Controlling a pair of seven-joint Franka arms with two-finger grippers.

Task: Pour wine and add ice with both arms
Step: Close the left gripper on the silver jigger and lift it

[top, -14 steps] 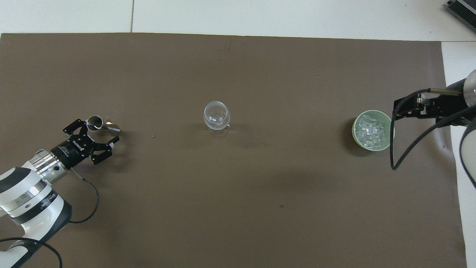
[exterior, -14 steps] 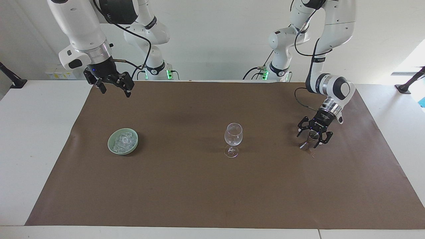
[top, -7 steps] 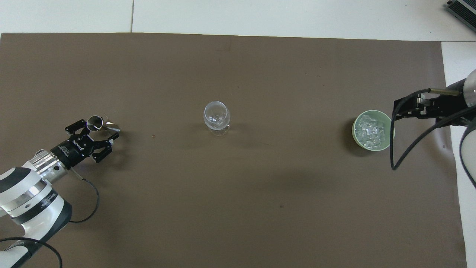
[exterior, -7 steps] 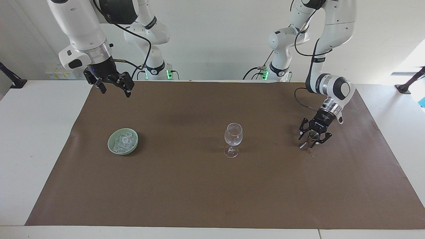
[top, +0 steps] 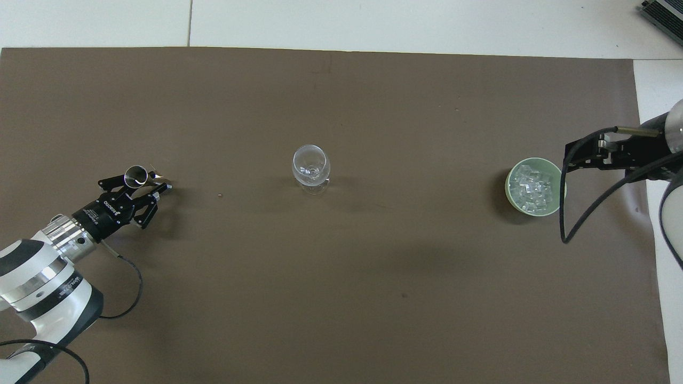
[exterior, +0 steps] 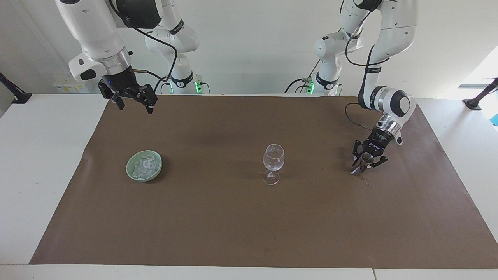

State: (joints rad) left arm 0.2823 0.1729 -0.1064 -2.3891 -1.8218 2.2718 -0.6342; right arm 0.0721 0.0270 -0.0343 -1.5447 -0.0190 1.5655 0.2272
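Ice cubes (exterior: 144, 165), small, clear and glassy, fill the pale green round bowl (exterior: 131, 174) on the brown paper mat (exterior: 233, 225), toward the right arm's end. Lettering on the left gripper's body is too small to read. An empty clear stemmed wine glass (exterior: 273, 162) stands mid-mat. Left gripper (exterior: 365, 162) is low at a small metal jigger cup (top: 136, 175); its jaws have narrowed since a second ago and are still closing on the cup. Right gripper (exterior: 133, 102) waits raised over the mat's edge by the robots, jaws apart.
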